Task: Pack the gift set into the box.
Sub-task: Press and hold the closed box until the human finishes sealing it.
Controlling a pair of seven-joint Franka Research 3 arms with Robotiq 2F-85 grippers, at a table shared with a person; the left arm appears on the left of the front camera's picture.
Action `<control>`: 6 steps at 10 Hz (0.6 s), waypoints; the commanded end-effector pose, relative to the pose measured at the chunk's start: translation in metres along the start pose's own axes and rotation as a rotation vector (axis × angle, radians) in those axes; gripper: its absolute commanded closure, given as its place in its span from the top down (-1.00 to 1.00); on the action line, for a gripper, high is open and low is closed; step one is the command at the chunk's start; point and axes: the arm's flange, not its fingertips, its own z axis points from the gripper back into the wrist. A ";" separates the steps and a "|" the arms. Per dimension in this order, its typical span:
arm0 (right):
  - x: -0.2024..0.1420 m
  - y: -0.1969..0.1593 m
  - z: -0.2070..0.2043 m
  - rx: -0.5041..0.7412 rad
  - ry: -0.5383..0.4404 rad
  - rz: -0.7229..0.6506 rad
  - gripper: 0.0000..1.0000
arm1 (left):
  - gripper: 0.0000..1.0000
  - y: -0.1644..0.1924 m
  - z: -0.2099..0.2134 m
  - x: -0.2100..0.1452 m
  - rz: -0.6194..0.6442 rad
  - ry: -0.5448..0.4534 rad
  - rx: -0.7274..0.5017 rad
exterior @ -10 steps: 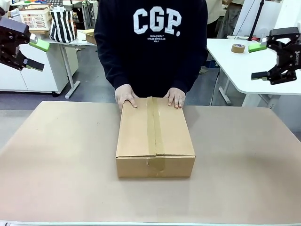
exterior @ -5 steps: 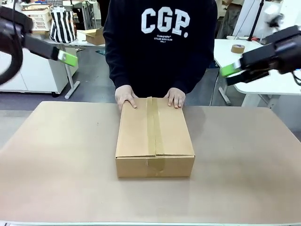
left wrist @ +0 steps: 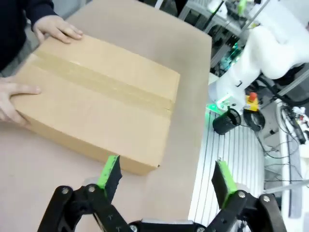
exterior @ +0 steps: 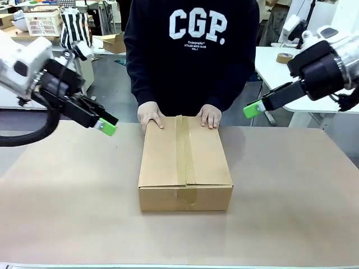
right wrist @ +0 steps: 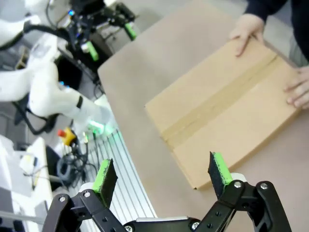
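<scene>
The box [exterior: 185,162] lies in the middle of the table, its flaps down and a strip of brown tape along the top seam. A person's hands [exterior: 150,116] rest on its far edge. The gift set is out of view. My left gripper [exterior: 106,128] hovers left of the box, above the table, and my right gripper [exterior: 253,109] hangs right of it, higher up. In the left wrist view the left gripper [left wrist: 166,174] is open over the table beside the box [left wrist: 101,101]. In the right wrist view the right gripper [right wrist: 161,171] is open near the box [right wrist: 227,106].
A white side table [exterior: 280,78] with a roll of tape [exterior: 284,57] stands at the back right. Behind the person on the left are a small open carton [exterior: 115,42] and a basket [exterior: 42,22]. Bare tabletop [exterior: 67,196] lies on both sides of the box.
Both arms have swung down and inward from high at the picture's sides toward the box. The box and the person's hands have stayed put.
</scene>
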 end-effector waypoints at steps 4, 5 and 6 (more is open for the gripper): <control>0.003 -0.065 -0.098 0.100 0.051 0.678 1.00 | 1.00 0.053 -0.090 0.009 -0.541 0.072 -0.173; -0.012 -0.085 -0.112 0.112 -0.004 0.743 1.00 | 1.00 0.073 -0.102 -0.002 -0.595 0.045 -0.211; -0.025 -0.104 -0.128 0.110 -0.045 0.747 1.00 | 1.00 0.094 -0.114 -0.016 -0.559 0.012 -0.253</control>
